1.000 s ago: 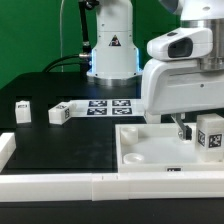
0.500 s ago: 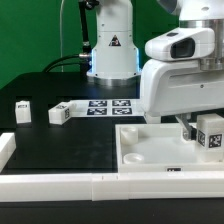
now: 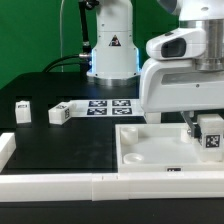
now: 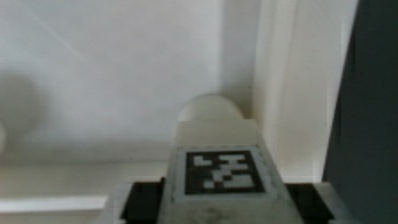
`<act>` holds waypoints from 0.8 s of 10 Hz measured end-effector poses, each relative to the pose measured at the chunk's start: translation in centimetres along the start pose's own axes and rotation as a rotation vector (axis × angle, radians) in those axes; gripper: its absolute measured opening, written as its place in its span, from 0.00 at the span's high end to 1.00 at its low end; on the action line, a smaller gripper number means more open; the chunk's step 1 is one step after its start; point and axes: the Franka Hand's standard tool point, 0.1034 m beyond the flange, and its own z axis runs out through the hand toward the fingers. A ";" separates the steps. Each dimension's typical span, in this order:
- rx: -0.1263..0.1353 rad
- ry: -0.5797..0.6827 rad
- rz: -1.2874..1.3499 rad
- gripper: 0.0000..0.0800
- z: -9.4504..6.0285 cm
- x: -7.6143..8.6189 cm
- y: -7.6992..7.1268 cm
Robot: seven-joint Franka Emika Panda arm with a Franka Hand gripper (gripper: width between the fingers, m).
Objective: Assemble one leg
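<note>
Nearest the wrist camera, the claw [image 4: 217,197] is pinching the leg [image 4: 221,160] from both sides, its tagged face turned to the lens and its rounded tip down in the white panel [image 3: 150,155] below. In the exterior view the same leg [image 3: 211,132] stands in the panel's corner on the exterior view's right, already in its socket. The step in hand looks like screwing this already seated leg into the corner recess, so the sound way is to hold it upright and turn it gently, since a tilted leg would likely jam or push the panel across the bench [image 3: 60,140]. Farther off, two spare legs [image 3: 59,113] lie well apart from the work, with the marker board [image 3: 110,105] and the arm's base [image 3: 112,50] beyond
</note>
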 end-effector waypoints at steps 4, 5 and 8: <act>0.019 -0.009 0.669 0.64 0.0 0.1 0.0; 0.017 -0.010 0.797 0.64 0.0 0.0 -0.2; 0.017 -0.002 1.142 0.64 0.1 0.0 -0.5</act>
